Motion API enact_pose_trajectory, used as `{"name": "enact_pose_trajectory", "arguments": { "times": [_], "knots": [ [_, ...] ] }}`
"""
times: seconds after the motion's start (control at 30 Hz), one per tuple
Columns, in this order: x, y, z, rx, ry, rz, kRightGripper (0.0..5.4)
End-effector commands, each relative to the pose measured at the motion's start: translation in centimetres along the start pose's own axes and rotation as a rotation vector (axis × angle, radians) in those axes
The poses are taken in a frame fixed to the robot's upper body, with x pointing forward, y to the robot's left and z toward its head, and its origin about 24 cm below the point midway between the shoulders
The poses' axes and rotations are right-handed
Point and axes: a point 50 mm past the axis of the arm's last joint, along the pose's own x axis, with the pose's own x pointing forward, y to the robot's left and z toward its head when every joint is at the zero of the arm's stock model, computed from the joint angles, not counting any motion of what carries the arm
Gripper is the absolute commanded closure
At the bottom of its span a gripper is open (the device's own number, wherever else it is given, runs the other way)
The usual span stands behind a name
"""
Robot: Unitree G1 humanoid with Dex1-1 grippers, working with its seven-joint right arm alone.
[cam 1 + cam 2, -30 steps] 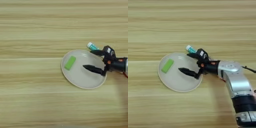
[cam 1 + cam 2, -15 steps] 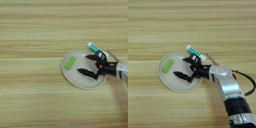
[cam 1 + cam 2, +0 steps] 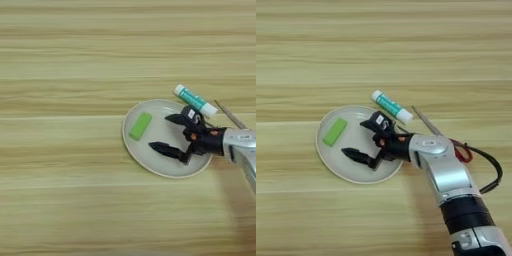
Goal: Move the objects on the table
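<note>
Fingers spread, our gripper [image 3: 361,140] hovers empty over the pale plate [image 3: 331,162]; we see a green block [image 3: 335,131] lying inside it. Scissors [image 3: 438,132] and a white-green tube [image 3: 391,106] wait just right of the plate, we'd judge unmoved.

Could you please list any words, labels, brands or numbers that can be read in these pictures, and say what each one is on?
No text can be read anywhere.
Teal-and-white tube: a teal band, any print too blurred to read.
Right gripper: a small pale patch on its upper finger, not readable.
Green block, plate, scissors and table: no markings visible.
</note>
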Motion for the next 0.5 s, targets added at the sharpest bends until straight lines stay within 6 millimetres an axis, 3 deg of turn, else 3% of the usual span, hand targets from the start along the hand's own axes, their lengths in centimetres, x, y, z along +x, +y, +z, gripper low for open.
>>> {"name": "enact_pose_trajectory", "arguments": {
  "times": [0.03,0.5],
  "knots": [
    [-0.9,-0.6,1.9,-0.109,-0.020,-0.015,0.05],
    [-2.6,1.2,1.0,-0.208,0.038,0.167,0.05]
  ]
}}
